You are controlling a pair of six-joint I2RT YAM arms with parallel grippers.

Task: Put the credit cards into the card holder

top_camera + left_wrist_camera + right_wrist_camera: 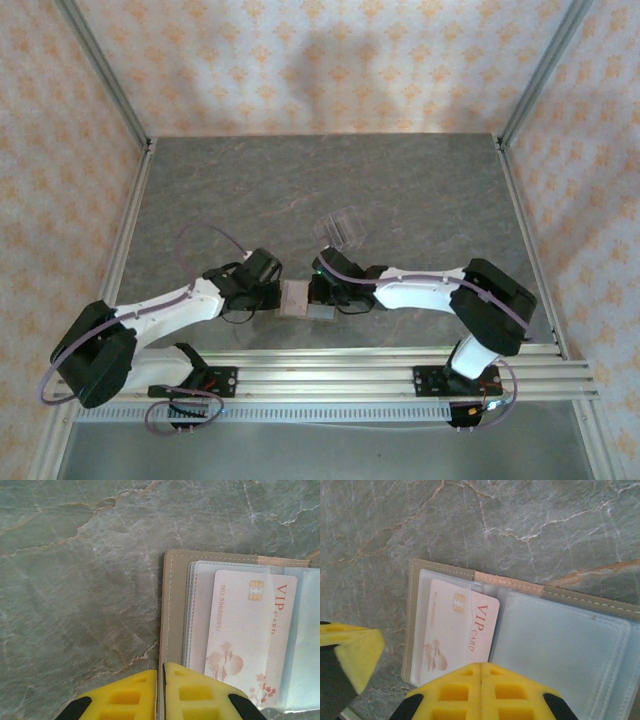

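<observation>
Marble surface [250, 190] is bearing the card holder [172, 630]; left tool [161, 672] and right tool [481, 669], pressed together, should be nudging the credit card [447, 630] squarely.

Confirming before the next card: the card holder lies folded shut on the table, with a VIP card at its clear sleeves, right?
No, not folded shut: the card holder lies open on the table, with a VIP card at its clear sleeves. The right wrist view shows it.

Around my work spot
Grey veined stone table [250, 190] ahead of me; a clear plastic stand [340, 228] sits mid-table; orange-patterned walls [330, 60] behind it, metal rails [330, 372] along the near edge.
</observation>
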